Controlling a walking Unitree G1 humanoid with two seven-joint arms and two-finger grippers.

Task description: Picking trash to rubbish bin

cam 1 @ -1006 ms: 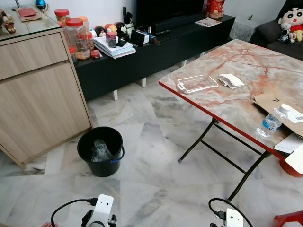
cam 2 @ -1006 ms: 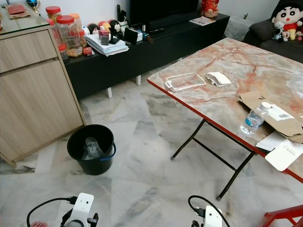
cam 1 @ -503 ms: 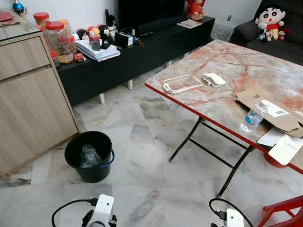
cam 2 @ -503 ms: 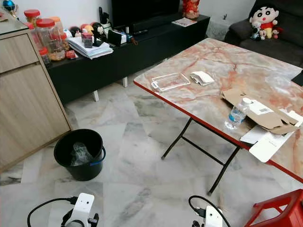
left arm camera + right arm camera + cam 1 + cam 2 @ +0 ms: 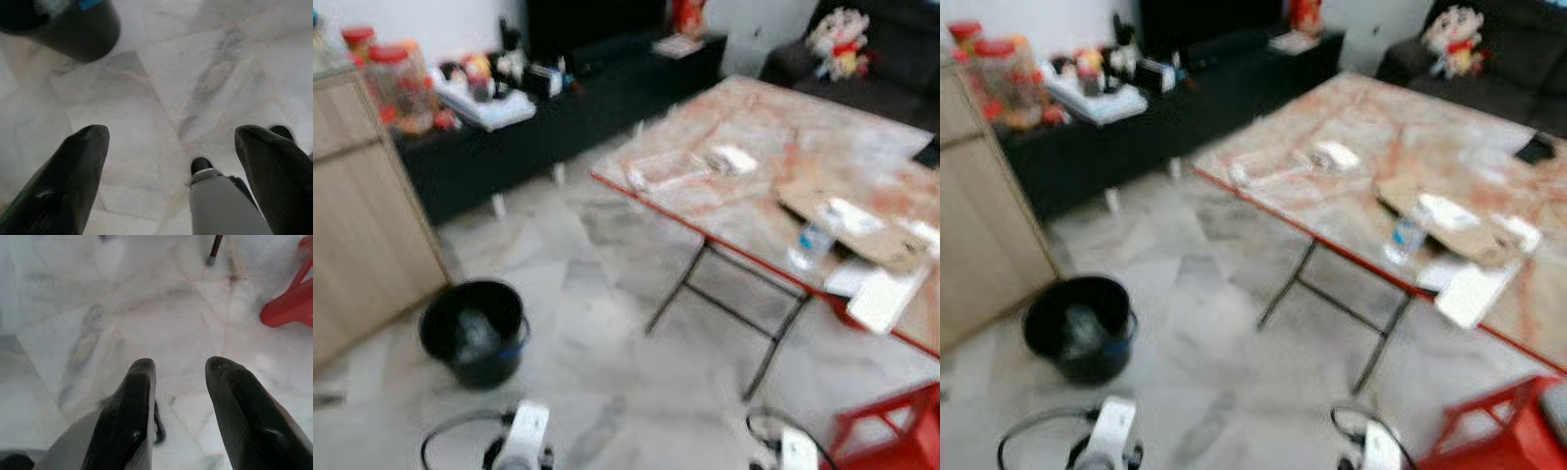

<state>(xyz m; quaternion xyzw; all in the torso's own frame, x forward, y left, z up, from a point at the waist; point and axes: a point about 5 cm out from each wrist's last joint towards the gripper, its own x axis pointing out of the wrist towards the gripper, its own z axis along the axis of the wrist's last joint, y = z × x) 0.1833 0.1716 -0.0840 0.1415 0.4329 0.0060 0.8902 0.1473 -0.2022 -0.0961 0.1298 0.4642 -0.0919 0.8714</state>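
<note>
As the head views are blurred, small things on the bench are told only roughly.

Bench: the folding bench (image 5: 773, 147) with marble top and red edge stands ahead and to the robot's right.

Trash on bench: a clear plastic water bottle (image 5: 811, 240) stands upright near the front edge, just beside a flattened piece of cardboard (image 5: 847, 225); white papers (image 5: 886, 294) hang over the edge; a clear plastic tray (image 5: 661, 168) and a small white packet (image 5: 732, 157) lie near the far left corner.

Rubbish bin: the black bucket (image 5: 473, 330) stands on the marble floor (image 5: 597, 323) ahead to the left, beside the wooden cabinet (image 5: 362, 206); something crumpled and clear lies inside it.

Left claw: (image 5: 171, 176) high over the floor, fingers spread wide, grasping nothing; the bucket is near it.

Right claw: (image 5: 178, 406) high over the floor, fingers parted, grasping nothing; a red plastic stool (image 5: 291, 298) is near it.

Deciding relation: the bottle lies ahead, higher and to the right, so I judge the right arm the nearer one; its long axis is vertical, which suits a grasp from the side.

Stage: in my judgement the approach to the bench; no trash is picked yet.
</note>
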